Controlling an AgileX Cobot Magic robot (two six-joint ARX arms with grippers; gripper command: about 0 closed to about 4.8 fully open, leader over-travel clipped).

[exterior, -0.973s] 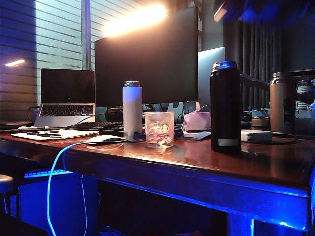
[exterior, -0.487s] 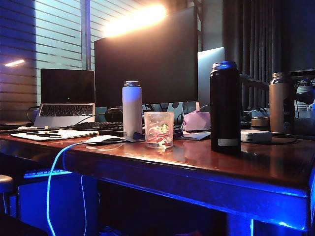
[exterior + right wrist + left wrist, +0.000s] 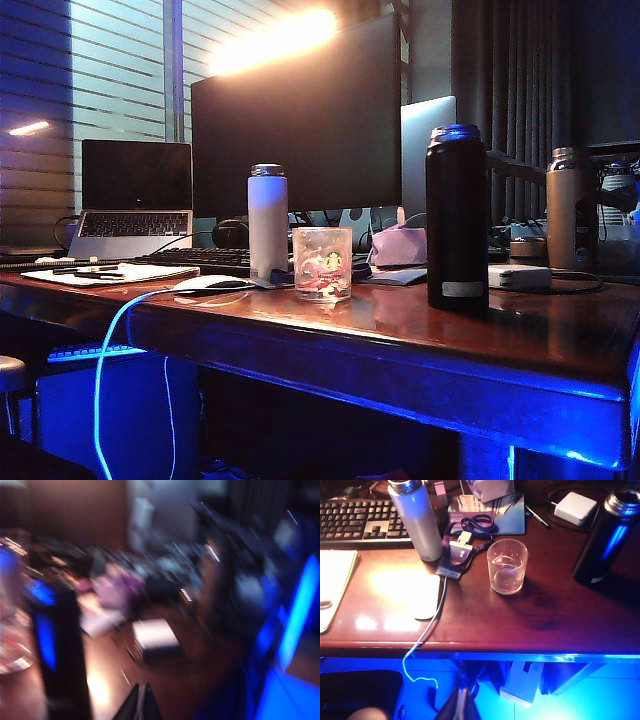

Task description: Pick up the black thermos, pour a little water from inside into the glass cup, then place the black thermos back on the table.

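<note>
The bench (image 3: 420, 345), a glossy red-brown slab with a blue-lit front edge, carries everything, and behind it a dark monitor (image 3: 300, 120) and a laptop (image 3: 135, 195) close off the back. The thermos (image 3: 457, 215) stands upright on the bench to the right of centre, lid off by the look of its open mouth in the left wrist view, apart from both arms and so set down clear for whatever comes next. A bronze bottle (image 3: 570, 210) stands further right and a white bottle (image 3: 268, 220) to the left, both off the pouring line. The cup (image 3: 323, 263) sits just beside the white bottle and well clear of the thermos, upright, with what looks like a little water at its bottom, which suggests the pour is done. A white mouse (image 3: 426, 596) and a charger brick (image 3: 575, 508) lie nearby. The left gripper (image 3: 464, 705) hangs higher than the bench top, its jaws drawn together on nothing, parked out of the way. The right gripper (image 3: 140, 704) shows only as dark tips in a badly blurred view, above the bench near the thermos; its jaws are closed and empty
</note>
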